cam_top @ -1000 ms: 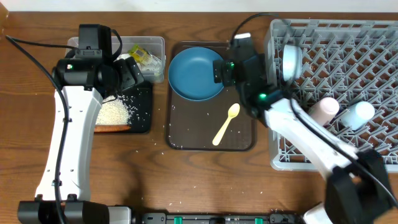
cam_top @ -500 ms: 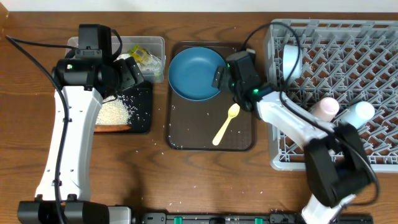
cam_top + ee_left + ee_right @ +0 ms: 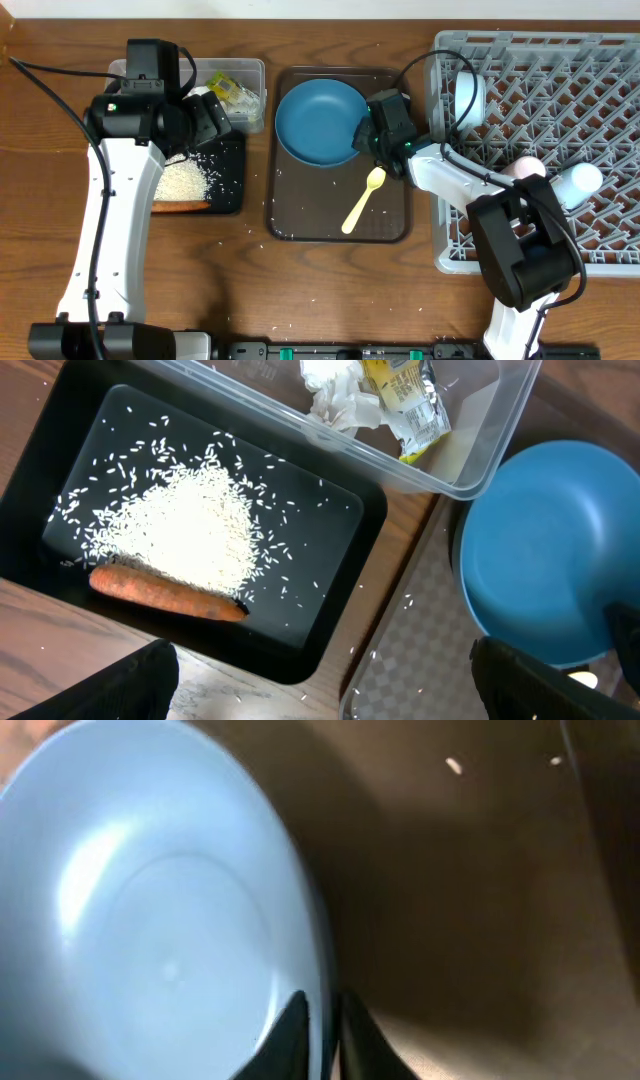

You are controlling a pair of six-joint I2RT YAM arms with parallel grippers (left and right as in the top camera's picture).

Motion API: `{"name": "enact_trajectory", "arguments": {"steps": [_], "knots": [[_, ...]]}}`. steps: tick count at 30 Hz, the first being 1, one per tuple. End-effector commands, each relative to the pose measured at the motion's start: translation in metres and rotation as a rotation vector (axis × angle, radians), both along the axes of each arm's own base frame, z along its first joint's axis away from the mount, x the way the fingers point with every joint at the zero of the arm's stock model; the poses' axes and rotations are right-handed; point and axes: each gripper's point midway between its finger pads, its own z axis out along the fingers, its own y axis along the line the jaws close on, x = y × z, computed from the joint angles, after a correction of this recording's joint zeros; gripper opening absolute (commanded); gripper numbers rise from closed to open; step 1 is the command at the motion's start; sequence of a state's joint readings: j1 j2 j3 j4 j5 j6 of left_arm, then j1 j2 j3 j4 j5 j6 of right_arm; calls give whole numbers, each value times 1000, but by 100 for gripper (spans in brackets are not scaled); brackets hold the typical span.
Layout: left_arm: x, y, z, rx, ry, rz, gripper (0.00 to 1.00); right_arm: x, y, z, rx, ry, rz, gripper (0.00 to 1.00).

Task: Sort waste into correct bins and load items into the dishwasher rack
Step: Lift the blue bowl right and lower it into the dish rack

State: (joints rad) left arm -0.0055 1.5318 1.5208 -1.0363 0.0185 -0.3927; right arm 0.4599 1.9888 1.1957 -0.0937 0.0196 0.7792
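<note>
Overhead: blue dish (image 3: 318,122) lies on the brown tray (image 3: 300,215), right gripper (image 3: 366,135) at its right rim.
Left wrist: left gripper (image 3: 320,665) spread wide, empty, above the black tray (image 3: 330,510) of rice (image 3: 185,535).
Right wrist: fingers (image 3: 290,1030) pinch the dish's rim.

A brown wooden table (image 3: 250,290) with lengthwise grain is shown from above, filling nearly all of the overhead view. Along its far edge a narrow pale strip (image 3: 300,8) is seen; whether it is wall or floor cannot be told. The scene is lit evenly from above, and shadows on the wood are faint and soft-edged. The same wood (image 3: 60,660) is seen in the left wrist view.
</note>
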Motion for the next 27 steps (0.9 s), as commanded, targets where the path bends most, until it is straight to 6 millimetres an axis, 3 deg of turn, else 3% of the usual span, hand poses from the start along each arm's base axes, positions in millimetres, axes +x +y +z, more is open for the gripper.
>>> {"name": "enact_trajectory", "arguments": {"steps": [1, 8, 13, 16, 21, 25, 27], "knots": [[0, 4, -2, 15, 7, 9, 96, -2, -3, -7, 0, 24, -2, 4], [0, 4, -2, 15, 7, 9, 96, -10, -1, -17, 4, 69, 20, 1], [0, 4, -2, 15, 7, 9, 96, 1, 3, -1, 13, 20, 139, 1], [0, 4, -2, 15, 7, 9, 96, 13, -2, 30, -19, -41, 217, 1], [0, 4, -2, 15, 7, 9, 96, 34, -23, 118, -142, -150, 298, 1], [0, 4, -2, 15, 7, 9, 96, 40, -56, 183, -268, -220, 238, 1], [0, 4, -2, 15, 7, 9, 96, 39, -82, 210, -345, -245, 153, 1]]}}
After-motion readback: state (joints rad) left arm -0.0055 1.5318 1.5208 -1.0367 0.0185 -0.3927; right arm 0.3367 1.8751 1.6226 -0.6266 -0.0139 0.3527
